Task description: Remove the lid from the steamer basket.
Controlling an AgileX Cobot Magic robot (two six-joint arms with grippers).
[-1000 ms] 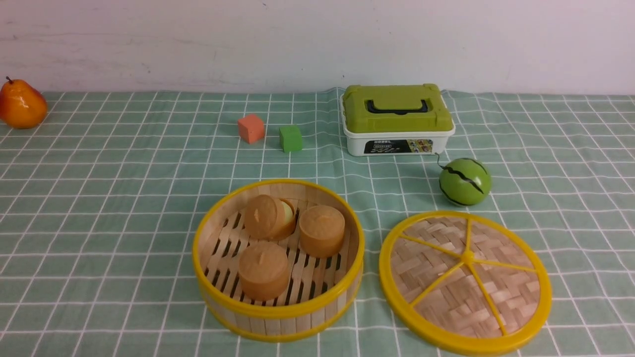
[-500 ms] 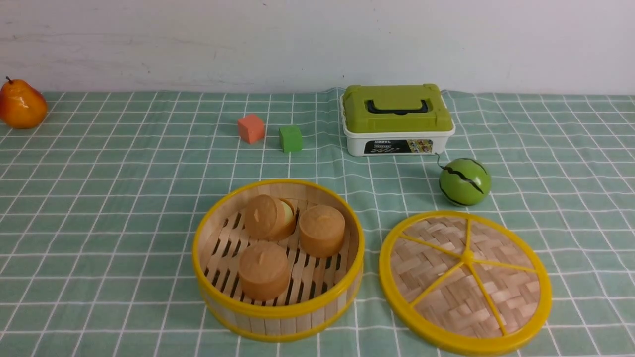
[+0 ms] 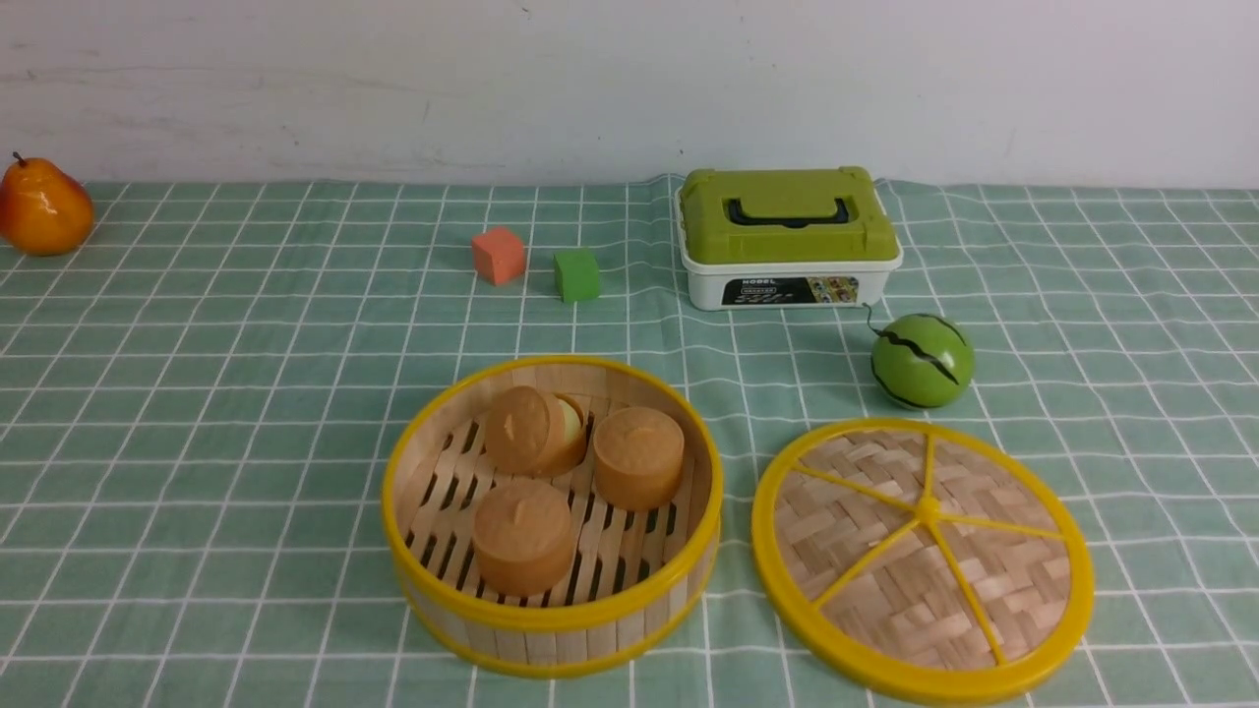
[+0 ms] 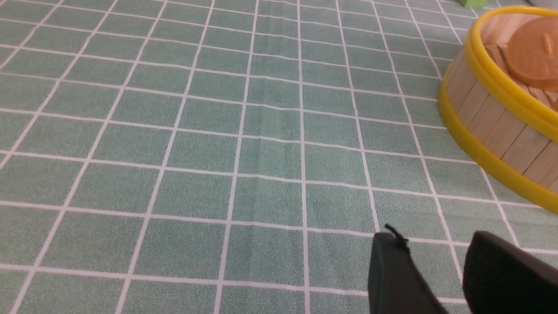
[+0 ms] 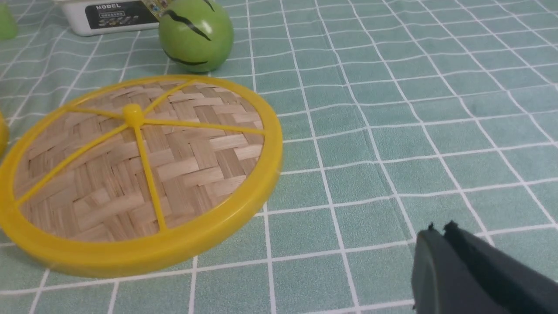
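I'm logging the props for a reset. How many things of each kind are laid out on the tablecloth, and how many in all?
Steamer basket: 1
Lid: 1
Brown cakes in the basket: 3
Toy fruit, pear and watermelon: 2
Blocks, orange and green: 2
Green-topped box: 1
Total: 10

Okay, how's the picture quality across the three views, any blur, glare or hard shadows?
Front view: even, soft light, sharp, a small highlight on the pear. Left wrist view: the cloth is crisp, the gripper close and soft. Right wrist view: the lid blurs slightly at its near rim; the gripper is out of focus.
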